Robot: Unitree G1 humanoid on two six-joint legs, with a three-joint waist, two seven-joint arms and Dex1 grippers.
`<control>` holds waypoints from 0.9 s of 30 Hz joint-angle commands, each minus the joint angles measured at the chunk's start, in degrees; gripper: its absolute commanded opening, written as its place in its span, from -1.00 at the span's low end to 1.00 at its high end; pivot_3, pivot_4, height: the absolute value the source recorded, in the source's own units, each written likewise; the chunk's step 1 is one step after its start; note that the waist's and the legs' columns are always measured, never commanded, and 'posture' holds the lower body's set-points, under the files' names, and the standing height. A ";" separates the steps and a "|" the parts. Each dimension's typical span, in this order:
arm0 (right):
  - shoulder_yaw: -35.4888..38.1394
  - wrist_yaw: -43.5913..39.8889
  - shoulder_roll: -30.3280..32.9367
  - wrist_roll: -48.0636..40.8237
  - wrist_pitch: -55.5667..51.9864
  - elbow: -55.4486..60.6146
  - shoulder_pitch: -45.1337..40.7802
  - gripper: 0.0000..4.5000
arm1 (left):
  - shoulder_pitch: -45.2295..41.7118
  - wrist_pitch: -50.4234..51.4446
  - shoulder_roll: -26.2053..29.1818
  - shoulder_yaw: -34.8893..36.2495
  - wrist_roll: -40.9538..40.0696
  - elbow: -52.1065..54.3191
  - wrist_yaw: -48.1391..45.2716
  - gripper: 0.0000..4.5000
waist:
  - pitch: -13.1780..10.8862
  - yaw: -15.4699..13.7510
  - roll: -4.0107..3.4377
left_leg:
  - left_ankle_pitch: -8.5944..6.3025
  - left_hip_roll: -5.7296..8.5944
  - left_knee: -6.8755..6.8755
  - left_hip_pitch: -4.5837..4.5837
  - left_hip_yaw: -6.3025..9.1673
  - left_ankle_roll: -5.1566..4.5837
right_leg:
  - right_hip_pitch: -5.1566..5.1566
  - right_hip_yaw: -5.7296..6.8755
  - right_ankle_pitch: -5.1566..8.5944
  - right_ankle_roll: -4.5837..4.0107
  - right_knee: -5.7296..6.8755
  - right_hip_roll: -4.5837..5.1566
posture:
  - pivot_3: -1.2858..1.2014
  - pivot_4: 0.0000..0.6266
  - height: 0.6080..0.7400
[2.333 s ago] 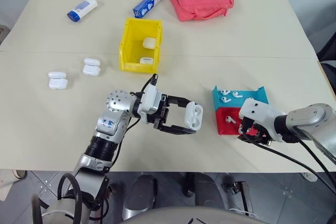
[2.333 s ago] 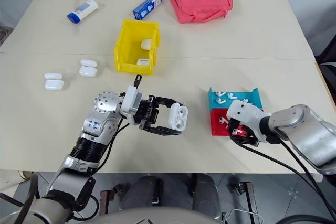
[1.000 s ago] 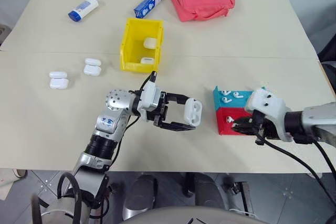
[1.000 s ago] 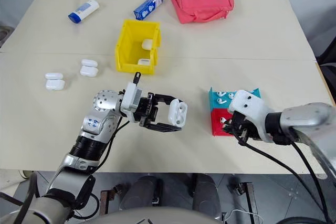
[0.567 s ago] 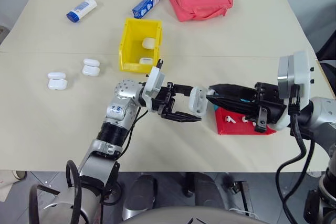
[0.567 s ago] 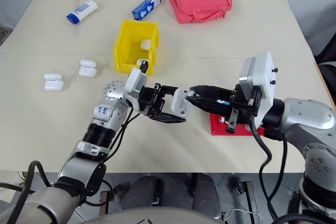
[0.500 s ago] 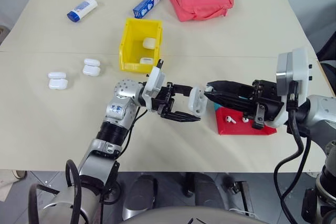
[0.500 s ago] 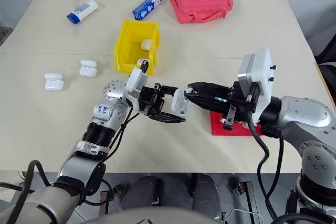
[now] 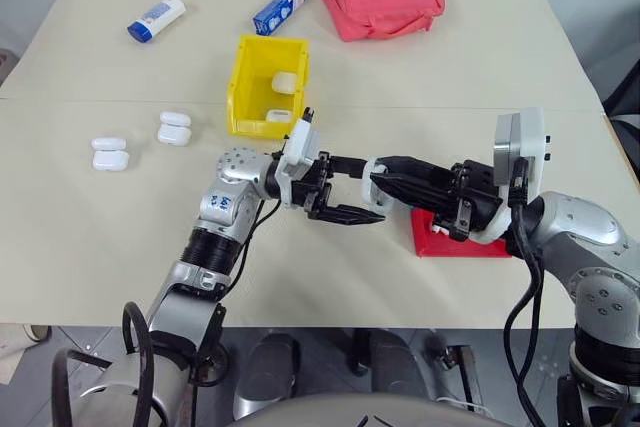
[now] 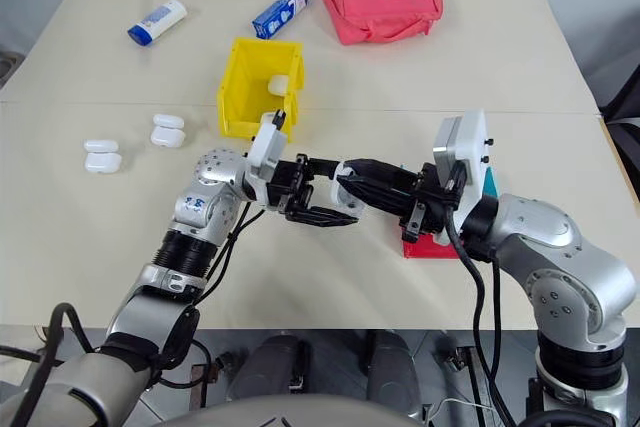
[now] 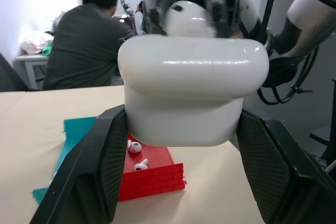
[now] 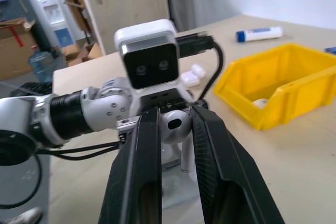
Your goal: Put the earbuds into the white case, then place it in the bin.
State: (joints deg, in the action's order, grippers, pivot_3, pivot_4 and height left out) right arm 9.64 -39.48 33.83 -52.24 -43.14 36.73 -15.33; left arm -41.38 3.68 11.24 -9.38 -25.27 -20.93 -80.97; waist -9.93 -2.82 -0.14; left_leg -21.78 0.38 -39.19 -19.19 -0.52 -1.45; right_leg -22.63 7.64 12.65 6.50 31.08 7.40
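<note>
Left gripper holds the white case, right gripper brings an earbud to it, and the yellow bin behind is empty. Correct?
Not quite: the bin is not empty. The left eye view shows two white cases already inside it. The rest holds: the left gripper is clamped on the white case, and the right gripper brings an earbud to it.

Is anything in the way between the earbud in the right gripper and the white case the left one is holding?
Nothing visible. The right gripper holds the earbud right at the white case, which the left gripper clamps between its fingers.
</note>
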 commanded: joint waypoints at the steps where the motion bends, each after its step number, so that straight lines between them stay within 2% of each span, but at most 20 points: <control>1: -1.17 -0.86 -0.37 2.19 3.05 -1.45 0.92 -0.80 | -0.45 0.27 -0.79 0.93 -2.07 3.72 -0.44 0.22 | 0.00 -0.03 0.00 | 0.00 0.00 0.00 -0.01 0.00 0.00 | -0.01 0.00 0.00 0.00 0.00 0.00 | 0.03 -0.52 1.00; 17: -4.27 -2.98 -3.71 8.80 15.47 -6.11 10.11 -0.80 | 0.17 0.95 -1.02 2.10 -3.72 6.63 -1.53 0.22 | 0.00 -0.03 0.00 | -0.01 -0.01 0.00 0.01 -0.05 -0.02 | -0.01 -0.02 0.00 0.00 0.00 -0.02 | 0.03 -0.52 1.00; 27: -5.06 -5.02 0.72 9.88 15.54 -5.53 12.24 -0.80 | -0.92 -1.02 -0.97 3.33 -3.14 4.60 -1.53 0.22 | 0.00 0.00 -0.01 | -0.02 0.00 0.00 0.02 -0.08 -0.04 | -0.01 -0.05 0.00 0.00 0.01 -0.01 | 0.03 -0.52 1.00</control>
State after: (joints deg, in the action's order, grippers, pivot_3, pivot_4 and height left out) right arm 5.66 -44.28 32.89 -44.49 -25.09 32.90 -4.65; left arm -39.81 4.77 11.17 -9.18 -25.34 -18.87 -82.71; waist -9.93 -2.82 -0.15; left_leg -21.81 0.38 -39.19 -19.16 -0.60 -1.50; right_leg -22.64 7.59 12.65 6.50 31.08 7.40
